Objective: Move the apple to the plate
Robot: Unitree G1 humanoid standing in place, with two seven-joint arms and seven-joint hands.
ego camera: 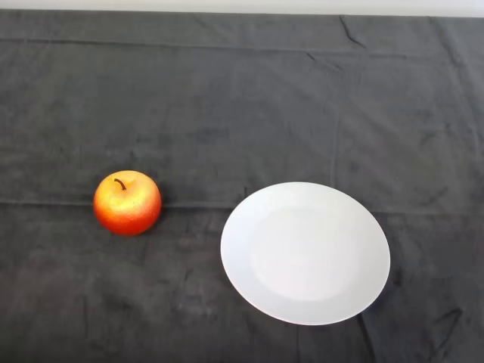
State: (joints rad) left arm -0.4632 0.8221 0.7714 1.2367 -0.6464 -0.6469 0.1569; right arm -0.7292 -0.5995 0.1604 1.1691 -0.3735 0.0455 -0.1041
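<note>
A red and yellow apple point(127, 203) with a short dark stem stands upright on the dark cloth at the left of the head view. To its right, a short gap away, lies a round white plate point(305, 252) with nothing on it.
The dark cloth point(242, 98) covers the whole table and shows creases. Its far edge runs along the top of the view against a pale strip.
</note>
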